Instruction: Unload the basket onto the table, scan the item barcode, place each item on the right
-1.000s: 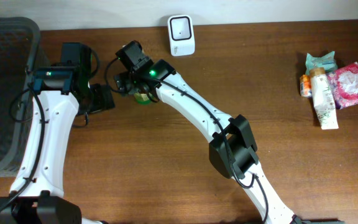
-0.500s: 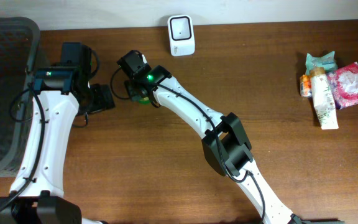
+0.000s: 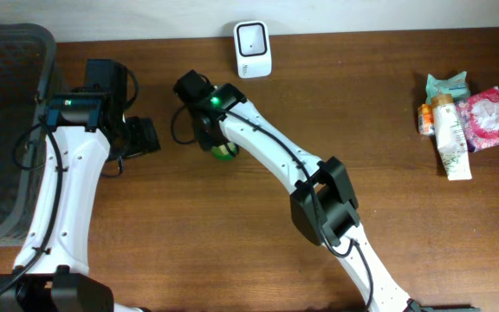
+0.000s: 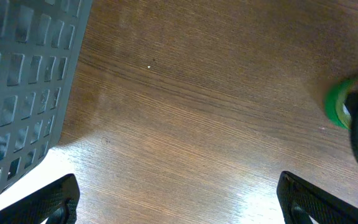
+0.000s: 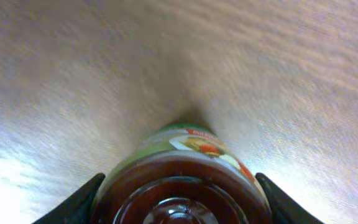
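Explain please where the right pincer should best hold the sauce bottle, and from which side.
Probably the wide round body of the sauce bottle, near its base, coming from the base end. The right pincer straddles it there, one finger on each side; the far green end looks narrower.

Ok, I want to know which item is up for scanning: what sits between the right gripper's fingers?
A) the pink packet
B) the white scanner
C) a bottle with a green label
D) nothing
C: the right wrist view shows the bottle, dark red inside, flanked on both sides by the right gripper.
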Robot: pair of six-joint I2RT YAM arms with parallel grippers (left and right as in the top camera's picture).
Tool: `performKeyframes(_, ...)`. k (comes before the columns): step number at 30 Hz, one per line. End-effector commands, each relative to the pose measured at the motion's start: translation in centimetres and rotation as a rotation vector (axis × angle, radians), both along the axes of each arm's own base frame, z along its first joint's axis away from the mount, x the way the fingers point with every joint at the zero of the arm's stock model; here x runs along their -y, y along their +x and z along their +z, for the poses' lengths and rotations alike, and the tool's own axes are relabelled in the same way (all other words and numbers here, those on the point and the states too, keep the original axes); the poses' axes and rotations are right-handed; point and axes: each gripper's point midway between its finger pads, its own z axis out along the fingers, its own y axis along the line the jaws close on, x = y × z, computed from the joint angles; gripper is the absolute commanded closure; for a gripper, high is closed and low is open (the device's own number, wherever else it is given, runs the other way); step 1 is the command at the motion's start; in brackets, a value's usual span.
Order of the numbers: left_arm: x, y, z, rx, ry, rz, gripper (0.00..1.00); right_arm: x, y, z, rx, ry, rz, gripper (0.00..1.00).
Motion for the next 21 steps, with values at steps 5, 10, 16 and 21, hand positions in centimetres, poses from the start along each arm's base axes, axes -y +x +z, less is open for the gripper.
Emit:
performKeyframes(5,-0.3,-0.2,0.4,0.014,0.01,0.01,0.01,8.2,-2.3,-0.2,-0.194,-0.181,-0.094,0.47)
performKeyframes(10,-0.3,-0.2,0.4,0.014,0.01,0.01,0.01,12.5,-1.5,-0.1,-0.236,-0.224,-0.174,0.37)
performKeyframes(16,-0.3,-0.1,0.4,0.014,0.01,0.01,0.01,13.1,-1.6,0.0,-0.258,-0.225,-0.168,0.16)
performKeyframes(21,-0.3,-0.2,0.4,0.014,0.01,0.01,0.01,13.2,-1.4,1.6,-0.227,-0.207,-0.172,0.05)
